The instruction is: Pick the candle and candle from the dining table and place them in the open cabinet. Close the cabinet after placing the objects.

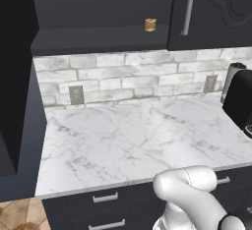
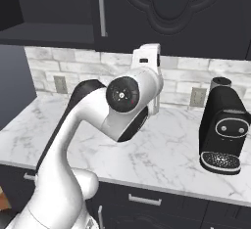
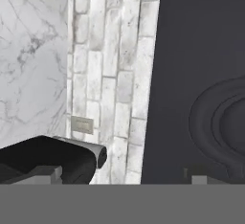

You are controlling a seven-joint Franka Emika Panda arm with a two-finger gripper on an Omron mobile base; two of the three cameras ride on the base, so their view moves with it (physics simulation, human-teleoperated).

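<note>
A short squat golden-tan candle (image 1: 150, 24) stands on the shelf of the open cabinet (image 1: 98, 38), near that shelf's right end. The cabinet's right door (image 1: 216, 8) is shut, its silver handle (image 1: 187, 8) beside the candle. In the right base view my white hand (image 2: 147, 60) is raised just under that door (image 2: 176, 12), pointing at the brick wall. My gripper (image 3: 125, 174) is open with nothing between its fingertips (image 3: 48, 173); the hand view is rolled and faces brick and the dark door panel (image 3: 206, 84). The dining table is out of view.
A marble counter (image 1: 128, 140) backed by white brick (image 1: 123, 76) lies below the cabinet. A black coffee machine (image 2: 223, 127) stands at its right end. Drawers with horizontal handles (image 1: 106, 197) run under the counter. A tall dark unit (image 1: 15, 76) bounds the left side.
</note>
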